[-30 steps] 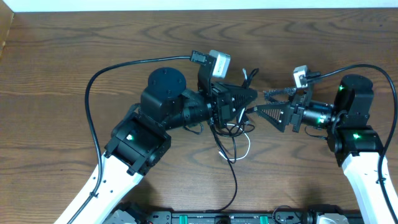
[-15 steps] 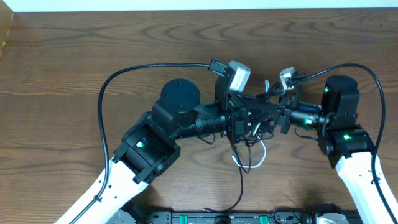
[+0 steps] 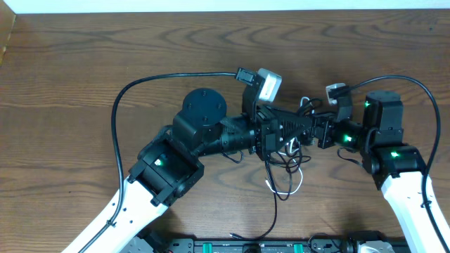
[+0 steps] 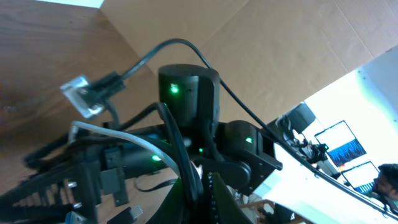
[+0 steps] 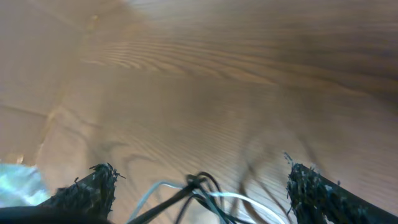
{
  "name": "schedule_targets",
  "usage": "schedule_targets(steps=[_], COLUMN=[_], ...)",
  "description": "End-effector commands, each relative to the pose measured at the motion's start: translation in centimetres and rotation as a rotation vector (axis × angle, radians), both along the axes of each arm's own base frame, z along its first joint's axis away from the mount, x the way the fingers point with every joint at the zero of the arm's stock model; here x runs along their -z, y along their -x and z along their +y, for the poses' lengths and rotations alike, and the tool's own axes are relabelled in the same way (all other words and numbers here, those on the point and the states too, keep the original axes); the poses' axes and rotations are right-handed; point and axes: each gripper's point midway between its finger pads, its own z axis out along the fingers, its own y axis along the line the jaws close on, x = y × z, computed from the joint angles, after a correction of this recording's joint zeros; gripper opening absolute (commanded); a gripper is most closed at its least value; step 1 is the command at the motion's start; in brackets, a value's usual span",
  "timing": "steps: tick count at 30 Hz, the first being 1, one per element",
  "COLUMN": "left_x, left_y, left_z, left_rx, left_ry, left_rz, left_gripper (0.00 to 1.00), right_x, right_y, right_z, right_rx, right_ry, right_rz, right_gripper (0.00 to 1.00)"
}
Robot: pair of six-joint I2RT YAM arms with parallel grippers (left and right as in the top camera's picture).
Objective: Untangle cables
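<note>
Overhead, the cables [image 3: 287, 171] hang from the left gripper [image 3: 309, 128], its jaws pinched on them. The right wrist view shows the right gripper [image 5: 202, 190], its jaws spread wide around the strands.

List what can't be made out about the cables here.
- Overhead: the left gripper and right gripper cover the tangle's middle; only loops of the cables show beyond them.
- Left wrist: the gripper's tips hide the pinched part of the cables.
- Right wrist: blurred; bottom edge cuts the cords, no plugs visible.
</note>
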Motion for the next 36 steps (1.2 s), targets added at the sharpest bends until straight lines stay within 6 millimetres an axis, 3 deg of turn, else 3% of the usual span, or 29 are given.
schedule_targets(steps=[1,11,25,36], left_x=[-2.0,-2.1,-2.1,-2.6], left_y=[-0.1,-1.0,-2.0,-6.6], left_z=[0.6,1.4,2.1,6.7], left_rx=[-0.004,-0.037,-0.066,-0.239], left_ry=[0.04,0.041,0.031,0.029], left_rz=[-0.048,-0.051,-0.084,-0.109], left_gripper=[0.08,0.08,0.08,0.08], right_x=[1.4,2.3,-1.0,-0.1], right_y=[-0.9,-1.1,1.0,2.6], right_z=[-3.0,-7.7,-3.2,-2.7], right_rx=[0.096,0.237,-0.059,-0.122], right_ry=[0.104,0.11,-0.101,-0.078], right_rz=[0.011,0.071,-0.038,-0.018], right_gripper=[0.85,0.86,0.87,0.88])
